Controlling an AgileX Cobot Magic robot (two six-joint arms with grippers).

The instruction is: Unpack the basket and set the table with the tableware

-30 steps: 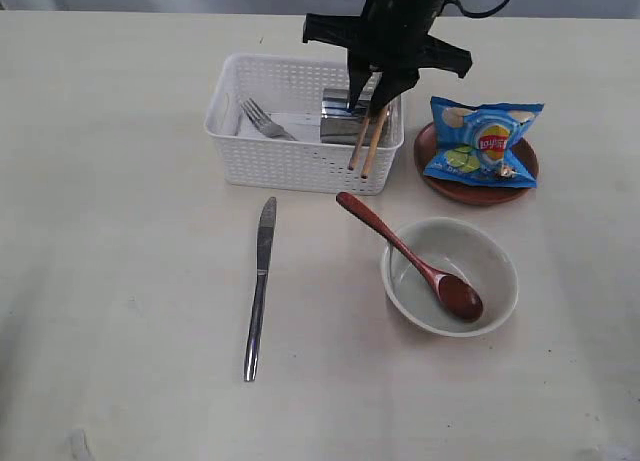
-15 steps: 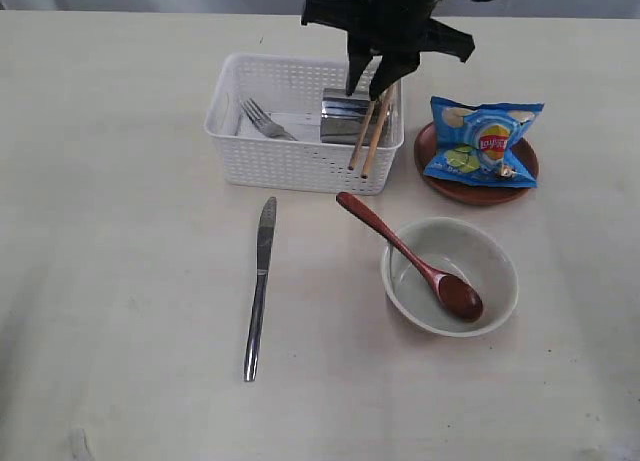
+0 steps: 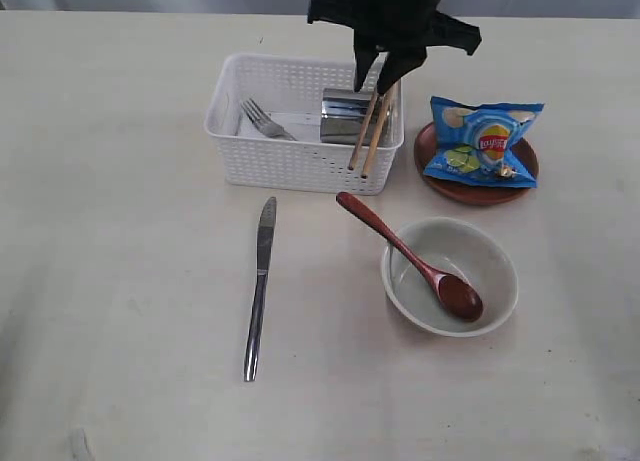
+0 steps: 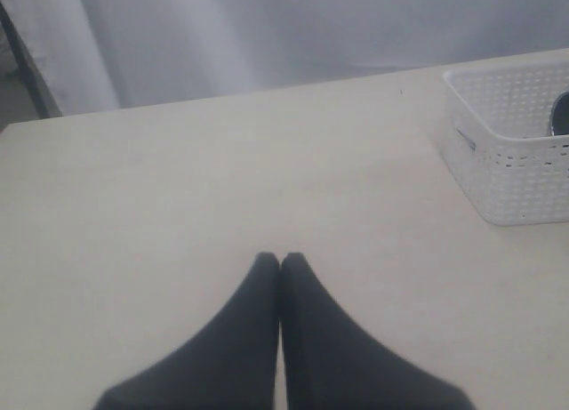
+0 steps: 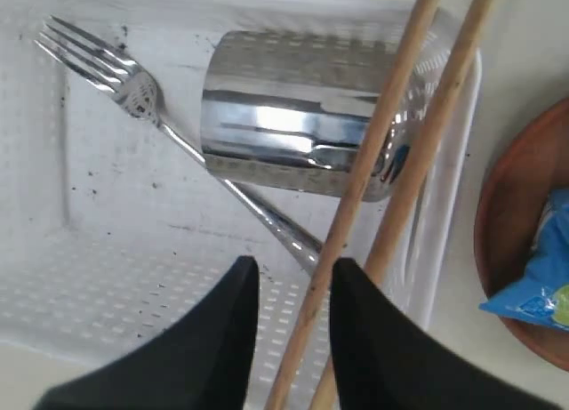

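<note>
The white basket (image 3: 300, 166) is set on the tabletop (image 3: 120, 231); a fork (image 3: 262, 119) and a steel cup (image 3: 345, 116), lying on its side, are seen inside. Two chopsticks (image 3: 362, 146) are slanted across its right end, their lower tips shown over the front wall. The right gripper (image 3: 373, 79) is held above them with its fingers slightly apart; the chopsticks are seen passing beneath, not pinched. The left gripper (image 4: 280, 257) is pressed together above bare tabletop, empty. A knife (image 3: 260, 286) is laid in front of the basket. A wooden spoon (image 3: 400, 251) is propped in the bowl (image 3: 480, 249). A chip bag (image 3: 483, 141) is carried on the plate (image 3: 470, 194), just right of the basket.
</note>
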